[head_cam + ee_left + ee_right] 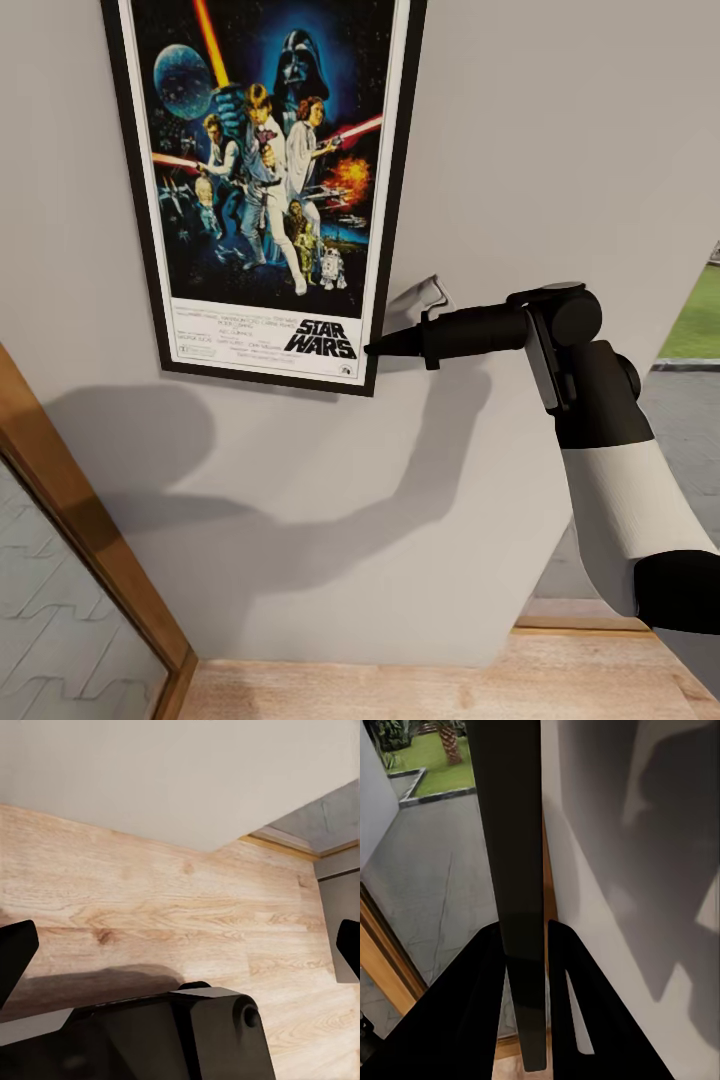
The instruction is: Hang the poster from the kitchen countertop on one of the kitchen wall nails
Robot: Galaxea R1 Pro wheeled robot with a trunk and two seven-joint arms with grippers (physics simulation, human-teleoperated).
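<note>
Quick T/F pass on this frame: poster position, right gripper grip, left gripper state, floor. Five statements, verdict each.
1. The poster is up against the grey wall. True.
2. The right gripper is closed on the poster's lower right frame edge. True; in the right wrist view the black frame edge runs between the fingers.
3. The left gripper is shut on a mug. False; its fingers stand wide apart over the wooden floor with nothing between them.
4. The poster lies flat on the floor. False; it is upright at the wall.
5. The floor is carpeted. False; it is light wood planks.
</note>
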